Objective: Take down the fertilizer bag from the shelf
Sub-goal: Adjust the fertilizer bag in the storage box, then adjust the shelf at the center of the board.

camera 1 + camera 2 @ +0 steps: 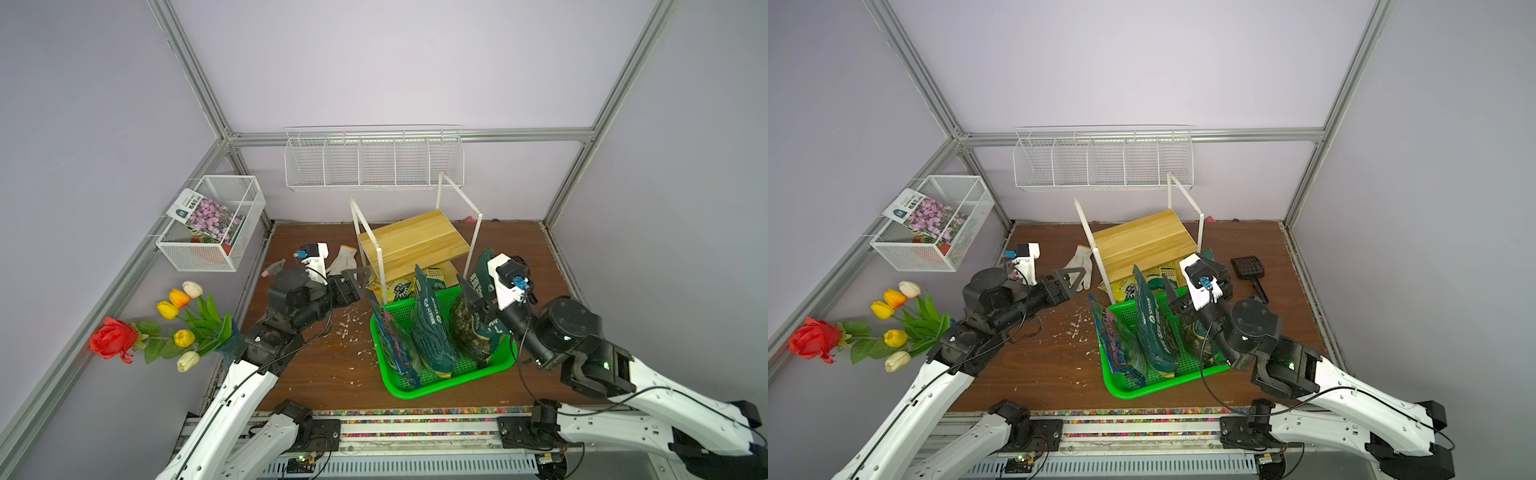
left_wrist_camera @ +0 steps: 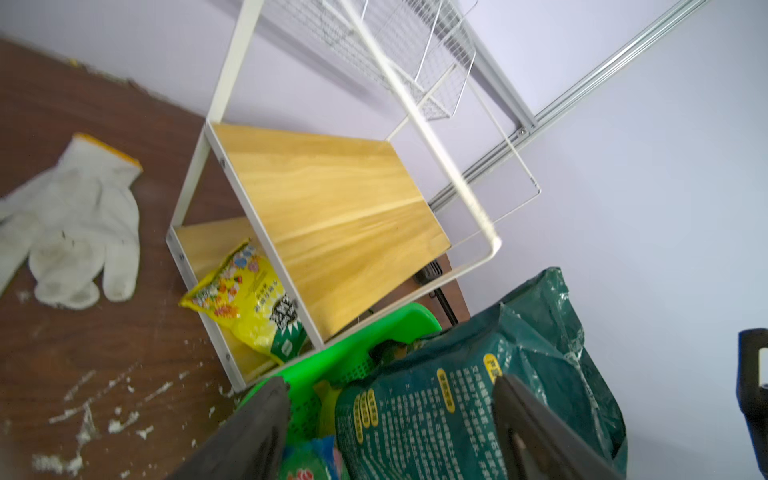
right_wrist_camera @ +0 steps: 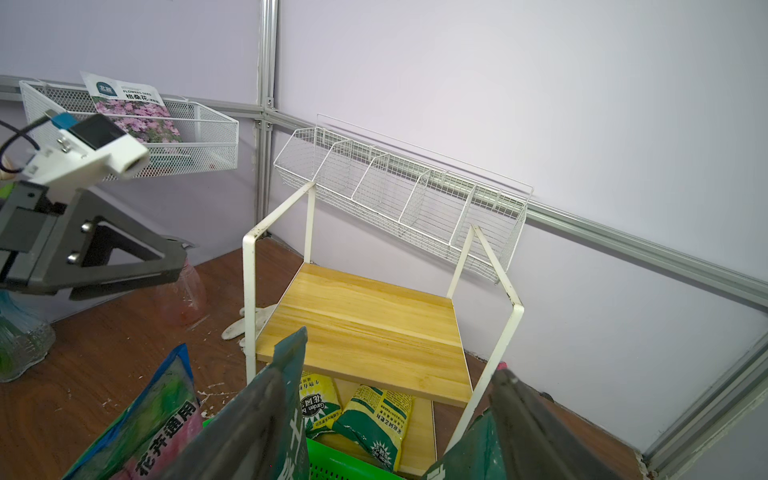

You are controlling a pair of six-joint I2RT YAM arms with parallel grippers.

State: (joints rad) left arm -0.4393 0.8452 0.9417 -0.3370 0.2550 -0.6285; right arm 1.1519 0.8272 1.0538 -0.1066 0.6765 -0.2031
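The shelf [image 1: 411,241] [image 1: 1142,241] stands at the back middle with its top board [image 2: 332,208] [image 3: 365,324] bare. Yellow-and-green fertilizer bags [image 1: 397,289] [image 2: 249,303] [image 3: 374,419] lie on its lower board. My left gripper [image 1: 360,286] [image 2: 392,386] hovers open just left of the shelf, holding nothing. My right gripper [image 1: 473,286] [image 3: 388,374] is open over the green basket [image 1: 436,386] [image 1: 1142,388]. Between its fingers there is nothing, and one finger stands beside the top of a dark green bag [image 1: 428,328].
The basket also holds a blue-pink bag [image 1: 395,340] and a camouflage bag [image 1: 469,332], both upright. A white glove [image 1: 343,259] lies left of the shelf, a black scoop [image 1: 1248,268] right of it. A wire compartment rack [image 1: 374,162] and a mesh box basket [image 1: 212,222] hang on the walls. Flowers [image 1: 166,328] stand at the left.
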